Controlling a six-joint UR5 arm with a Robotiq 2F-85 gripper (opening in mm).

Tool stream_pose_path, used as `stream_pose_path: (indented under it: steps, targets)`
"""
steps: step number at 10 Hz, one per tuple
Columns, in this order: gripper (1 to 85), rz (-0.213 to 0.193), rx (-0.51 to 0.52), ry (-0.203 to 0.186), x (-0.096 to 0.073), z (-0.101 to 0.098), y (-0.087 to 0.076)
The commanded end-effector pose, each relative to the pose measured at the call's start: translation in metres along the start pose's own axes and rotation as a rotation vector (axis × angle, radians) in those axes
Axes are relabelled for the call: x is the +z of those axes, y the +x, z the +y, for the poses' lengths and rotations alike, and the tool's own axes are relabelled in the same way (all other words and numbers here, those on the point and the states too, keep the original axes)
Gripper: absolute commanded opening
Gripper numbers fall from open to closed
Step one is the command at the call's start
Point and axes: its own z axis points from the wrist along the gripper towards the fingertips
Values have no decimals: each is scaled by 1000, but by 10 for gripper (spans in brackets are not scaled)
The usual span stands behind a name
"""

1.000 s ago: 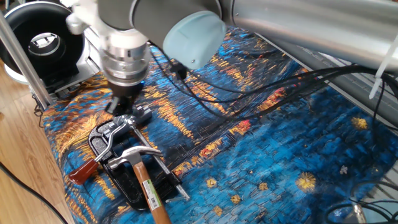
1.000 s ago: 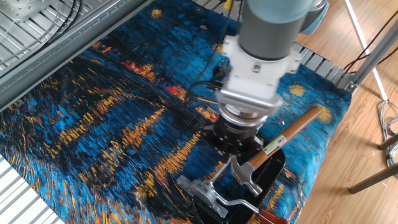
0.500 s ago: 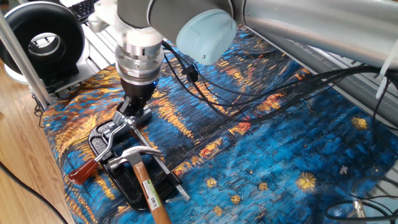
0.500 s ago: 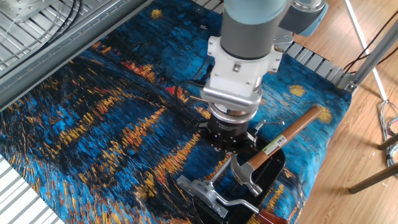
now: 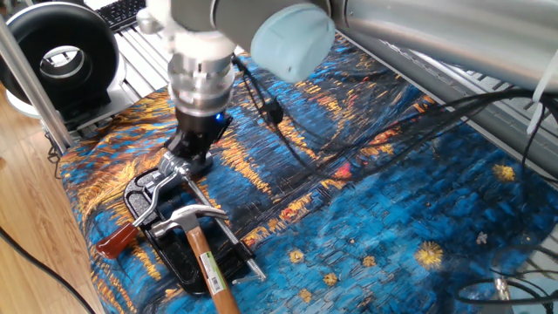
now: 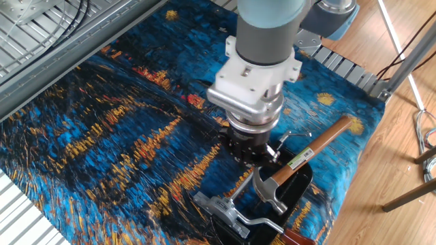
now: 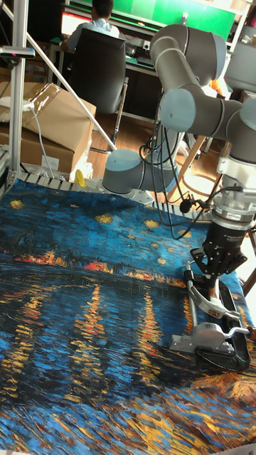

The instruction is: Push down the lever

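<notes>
The lever (image 5: 146, 212) is a thin silver rod running from a round silver pivot down to a dark-red end (image 5: 117, 242) near the cloth's front-left edge. In the other fixed view its rod (image 6: 263, 222) lies along the bottom edge. It belongs to a silver clamp (image 7: 208, 314) on a black base. My gripper (image 5: 192, 153) hangs just over the clamp's pivot end, black fingers drawn together with nothing held, away from the red end. It also shows in the other fixed view (image 6: 250, 151) and the tall view (image 7: 217, 269).
A hammer (image 5: 206, 255) with a light wooden shaft (image 6: 319, 144) lies across the black base next to the lever. Black cables (image 5: 349, 131) trail over the blue patterned cloth (image 5: 392, 218). A round black device (image 5: 59, 54) and a metal post (image 5: 30, 83) stand beyond the left edge.
My gripper has shifted sideways, from over the clamp's outer side toward its pivot end, staying at about the same height. The lever and hammer have not moved.
</notes>
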Motion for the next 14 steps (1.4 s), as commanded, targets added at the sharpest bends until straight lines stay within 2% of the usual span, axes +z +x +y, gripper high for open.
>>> stream_pose_path:
  steps: [1,2,4,5,6,7,8,9,10,11,12,13,14]
  targets:
    - [17,12,-94,-29,-23,-64,-13]
    - [17,4,-104,-46,-23,-76,-11]
    - [17,-10,-172,-89,-19,-86,-5]
    - [17,4,-139,-74,-19,-90,-3]
    - [17,26,-19,-75,-19,-90,2]
    - [17,40,158,-96,-20,-84,4]
    - [17,-4,213,-100,-19,-84,-9]
    - [17,-16,179,-73,-19,-91,-11]
    - [17,-9,139,-13,-22,-113,-12]
    - [17,15,78,32,-35,-147,-16]
    - [17,28,58,-10,-45,-162,-20]
    - [17,24,41,-8,-51,-187,-23]
    - [17,10,28,10,-50,-211,-28]
